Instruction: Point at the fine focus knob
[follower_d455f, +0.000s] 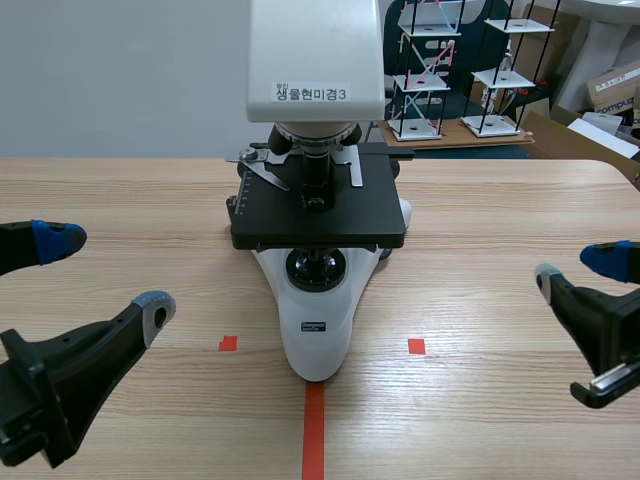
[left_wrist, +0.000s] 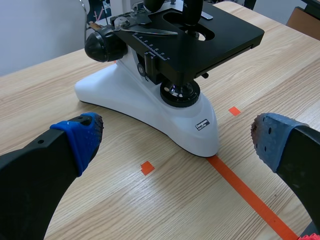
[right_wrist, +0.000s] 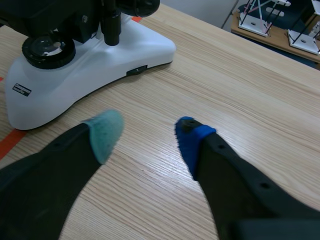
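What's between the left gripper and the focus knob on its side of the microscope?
Nothing visible. The left gripper is open and low, with table and the microscope's base ahead of it. The black focus knob juts from the side of the microscope, beside the stage, not under it.

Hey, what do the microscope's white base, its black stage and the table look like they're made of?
Base: likely painted metal or moulded plastic; smooth, semi-gloss, with soft highlights. Stage: probably metal; matte black, flat, with crisp edges. Table: wood or wood-look laminate; light grain lines, satin finish.
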